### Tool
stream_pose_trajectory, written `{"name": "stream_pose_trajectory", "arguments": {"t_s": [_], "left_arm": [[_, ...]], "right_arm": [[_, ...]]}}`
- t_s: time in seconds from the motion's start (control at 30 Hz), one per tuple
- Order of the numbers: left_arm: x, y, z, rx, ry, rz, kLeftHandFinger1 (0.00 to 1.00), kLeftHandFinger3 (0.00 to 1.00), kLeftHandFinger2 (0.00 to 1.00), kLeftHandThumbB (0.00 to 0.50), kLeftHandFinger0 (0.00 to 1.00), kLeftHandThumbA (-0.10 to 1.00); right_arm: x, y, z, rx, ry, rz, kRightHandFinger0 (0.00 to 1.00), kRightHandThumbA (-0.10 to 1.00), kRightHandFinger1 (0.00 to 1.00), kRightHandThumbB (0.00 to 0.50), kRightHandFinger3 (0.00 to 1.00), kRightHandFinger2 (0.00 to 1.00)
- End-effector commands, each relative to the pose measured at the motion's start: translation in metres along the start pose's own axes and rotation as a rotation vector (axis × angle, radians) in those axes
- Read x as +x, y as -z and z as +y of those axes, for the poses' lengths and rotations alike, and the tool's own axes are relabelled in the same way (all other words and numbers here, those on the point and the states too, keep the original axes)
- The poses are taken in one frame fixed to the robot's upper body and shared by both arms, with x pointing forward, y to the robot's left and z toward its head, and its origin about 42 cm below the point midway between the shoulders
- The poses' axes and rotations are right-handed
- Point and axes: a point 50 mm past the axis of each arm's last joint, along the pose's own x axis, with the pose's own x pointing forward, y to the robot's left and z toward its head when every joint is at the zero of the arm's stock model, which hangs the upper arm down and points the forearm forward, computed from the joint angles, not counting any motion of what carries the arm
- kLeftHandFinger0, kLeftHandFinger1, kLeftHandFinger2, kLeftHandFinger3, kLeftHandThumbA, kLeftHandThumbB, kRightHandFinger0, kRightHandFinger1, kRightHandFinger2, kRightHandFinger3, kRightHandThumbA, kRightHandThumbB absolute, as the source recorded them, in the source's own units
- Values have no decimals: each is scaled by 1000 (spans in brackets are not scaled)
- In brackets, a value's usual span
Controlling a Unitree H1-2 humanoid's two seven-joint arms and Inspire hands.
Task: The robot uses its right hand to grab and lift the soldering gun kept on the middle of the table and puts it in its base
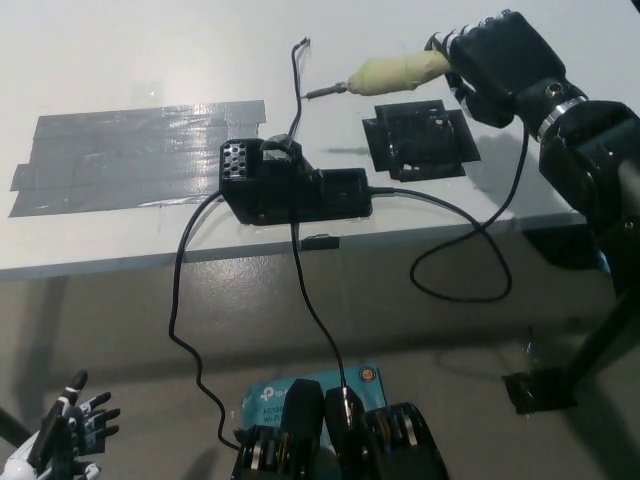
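My black right hand [497,60] is shut on the soldering gun [390,74], holding it above the table at the upper right. The gun has a pale yellow-green handle, and its metal tip points left. Its black cable [470,240] hangs from the hand and loops below the table edge. The black base [290,185] sits near the table's front edge, left of and below the gun's tip. My white left hand [65,435] rests low at the bottom left with its fingers apart.
A black mat [417,140] lies on the white table [150,50] under the raised gun. Grey tape strips [130,155] cover the table's left part. Black cables [185,320] run from the base down off the front edge.
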Motion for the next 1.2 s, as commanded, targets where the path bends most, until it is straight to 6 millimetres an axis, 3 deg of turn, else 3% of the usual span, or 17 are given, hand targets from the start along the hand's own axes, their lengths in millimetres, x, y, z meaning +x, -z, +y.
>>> {"name": "stream_pose_trajectory", "arguments": {"t_s": [0.0,0.07,0.1,0.2,0.33,0.37,0.4,0.47,0.53,0.63,0.7,0.73,0.9,1.03,1.1,1.17], "left_arm": [[-2,-12,7,34,5,-38,960,1000,1000,262,881,978],[-2,-12,7,39,11,-40,963,1000,1000,259,887,984],[-2,-12,8,37,14,-40,965,1000,1000,268,892,983],[-3,-12,9,30,17,-45,980,1000,1000,255,915,986],[-3,-13,8,31,15,-40,999,1000,1000,238,937,1000],[-4,-13,8,32,17,-44,997,1000,1000,228,931,1000],[-5,-14,8,33,15,-44,994,1000,1000,229,923,1000],[-6,-14,9,31,16,-47,999,1000,1000,223,924,1000],[-4,-13,10,23,12,-45,991,1000,1000,250,904,983],[-3,-12,12,20,11,-41,1000,1000,1000,252,929,979],[-4,-13,12,16,11,-42,1000,1000,1000,241,933,978],[-6,-14,11,9,15,-42,1000,1000,1000,230,947,979],[-6,-12,11,2,19,-43,1000,1000,1000,251,976,964],[-5,-13,10,10,18,-49,1000,1000,1000,249,958,969],[-5,-14,11,2,23,-50,1000,1000,1000,242,955,967],[-4,-14,11,7,24,-50,1000,1000,1000,241,953,974]], "right_arm": [[5,8,-34,-7,112,-8,0,-100,190,0,87,549],[2,6,-32,-24,125,-24,0,-100,202,34,89,559],[0,4,-28,-8,130,-37,0,-100,206,48,140,559],[1,4,-23,5,120,-50,0,-100,205,35,186,546],[-2,4,-15,20,108,-56,0,-100,203,80,242,513],[-3,2,-15,12,99,-54,0,-100,212,77,363,523],[-4,2,-15,5,94,-54,0,-100,193,69,376,509],[-5,1,-14,1,101,-61,0,-100,135,60,375,449],[-6,3,-9,12,106,-70,0,-100,84,111,281,407],[-9,2,-7,23,102,-77,0,-100,92,60,191,429],[-9,0,-6,27,101,-80,0,-100,114,69,171,468],[-10,0,-2,39,98,-85,0,-100,115,8,131,469],[-12,-3,5,66,73,-94,0,-100,146,0,177,488],[-10,-3,9,59,99,-116,0,-100,74,0,201,420],[-8,-4,11,69,111,-122,0,-100,5,0,121,392],[-7,-4,12,69,108,-119,0,-100,17,0,143,407]]}}
